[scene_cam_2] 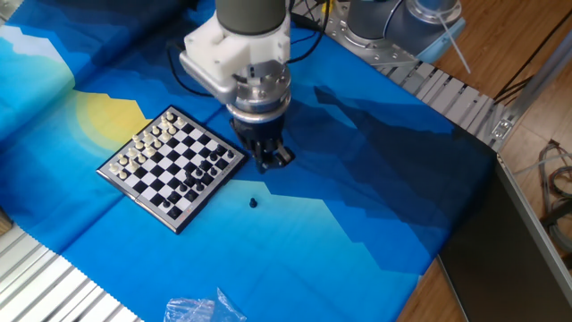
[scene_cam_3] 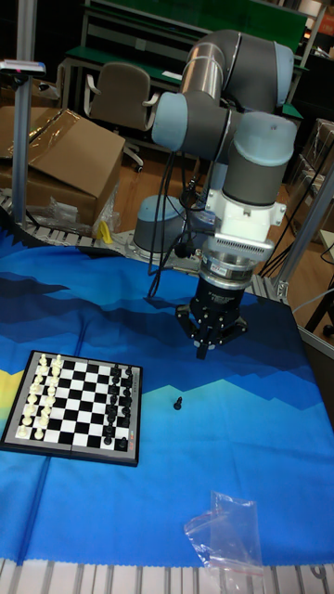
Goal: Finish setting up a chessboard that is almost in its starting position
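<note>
The chessboard (scene_cam_2: 170, 166) lies on the blue cloth at the left, with white pieces along its far-left side and black pieces along its near-right side; it also shows in the tall view as the chessboard (scene_cam_3: 79, 408). One small black piece (scene_cam_2: 253, 202) stands alone on the cloth off the board's right corner, and shows as the black piece (scene_cam_3: 177, 402) in the tall view. My gripper (scene_cam_2: 274, 161) hangs above the cloth just beyond that piece, pointing down. Its dark fingers are closed together with nothing between them, as the tall view of the gripper (scene_cam_3: 218, 342) also shows.
A crumpled clear plastic bag (scene_cam_2: 198, 309) lies near the cloth's front edge. A metal roller rail (scene_cam_2: 451, 98) runs along the back right. A second arm's base (scene_cam_2: 402, 22) stands behind it. Cables trail behind the gripper.
</note>
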`<state>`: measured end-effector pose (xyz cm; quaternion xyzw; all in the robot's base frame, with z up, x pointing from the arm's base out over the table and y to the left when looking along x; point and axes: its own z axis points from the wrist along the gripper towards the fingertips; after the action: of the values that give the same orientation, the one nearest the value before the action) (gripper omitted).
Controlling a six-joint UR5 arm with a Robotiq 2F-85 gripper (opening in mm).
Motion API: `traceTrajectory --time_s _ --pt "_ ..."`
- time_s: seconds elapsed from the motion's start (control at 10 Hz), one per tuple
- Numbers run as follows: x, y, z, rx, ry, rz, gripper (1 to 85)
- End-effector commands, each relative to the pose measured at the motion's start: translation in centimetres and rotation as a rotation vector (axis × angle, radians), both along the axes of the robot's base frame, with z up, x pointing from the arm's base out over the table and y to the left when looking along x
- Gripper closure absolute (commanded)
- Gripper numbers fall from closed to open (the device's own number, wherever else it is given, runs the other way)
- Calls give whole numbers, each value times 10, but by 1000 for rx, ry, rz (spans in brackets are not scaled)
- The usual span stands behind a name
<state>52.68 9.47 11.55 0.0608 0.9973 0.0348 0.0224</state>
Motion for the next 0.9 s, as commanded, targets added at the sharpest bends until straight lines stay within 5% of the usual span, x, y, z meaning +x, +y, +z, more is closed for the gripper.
traceTrajectory --time_s 0.0,0.4,0.8 --pt "9 -2 -19 -7 15 16 840" --pt "30 -8 -35 -17 -33 32 750" --pt "38 -15 -44 -15 -73 83 540"
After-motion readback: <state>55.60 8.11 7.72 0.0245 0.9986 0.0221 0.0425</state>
